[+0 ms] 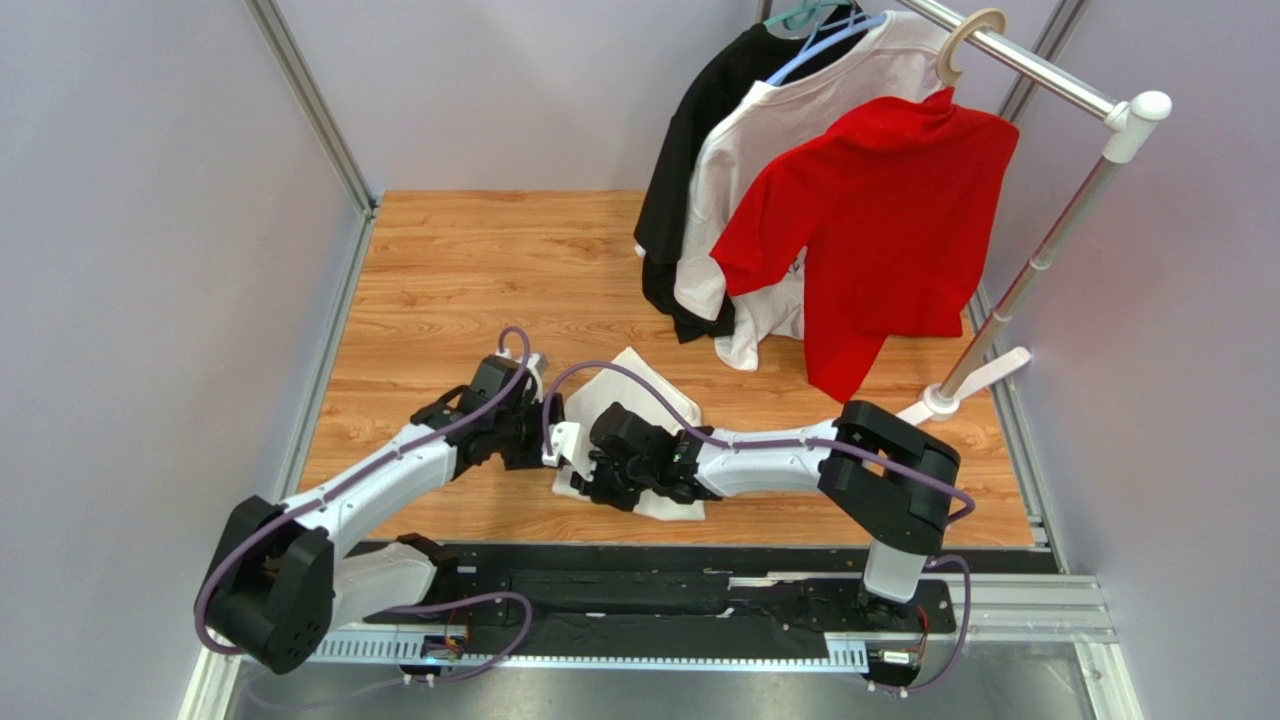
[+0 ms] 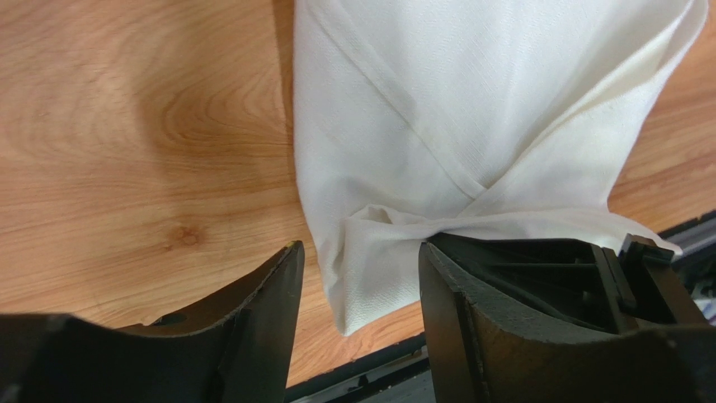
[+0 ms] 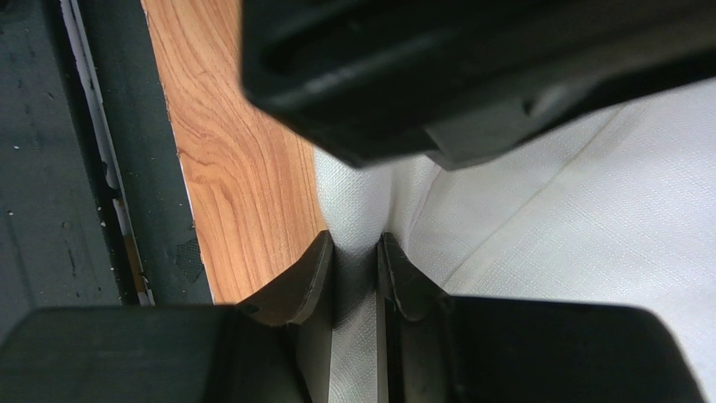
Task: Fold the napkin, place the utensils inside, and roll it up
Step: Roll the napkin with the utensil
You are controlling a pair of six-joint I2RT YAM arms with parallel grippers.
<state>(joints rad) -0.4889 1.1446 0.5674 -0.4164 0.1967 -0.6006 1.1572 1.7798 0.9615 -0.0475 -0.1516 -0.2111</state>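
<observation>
right gripper (image 3: 355, 245): jaws drawn in narrow, nipping a raised ridge of the napkin (image 3: 588, 210); the cloth runs down the slit between the two fingers.
left gripper (image 2: 357, 252): jaws standing apart, nothing clamped; the napkin's near corner lies in the gap between the fingers (image 2: 269, 311). Whether the cloth touches either finger cannot be told.
grippers together: nose to nose, just beside each other over the napkin's near end. From the right wrist, the left gripper's black body fills the upper view. From the left wrist, the right gripper's black housing sits just past the right-hand finger.
napkin: white, folded, flat on the wooden table (image 2: 126, 126), about midway across and close to the near edge. Hemmed layers cross on a diagonal. The cloth bunches into creases at the pinched spot.
left arm (image 1: 376, 473): stretched forward and inward from its base at the near left, wrist low over the cloth.
right arm (image 1: 766, 458): reaching leftward from its base at the near right, forearm close to the table.
base rail (image 1: 676, 600): black, along the near edge, both arms bolted on.
garment rack (image 1: 1040, 263): far right, well apart from the napkin; it carries a black T-shirt (image 1: 699, 150), a white T-shirt (image 1: 781, 113) and a red T-shirt (image 1: 872, 210) on hangers.
utensils: cannot tell from any view.
</observation>
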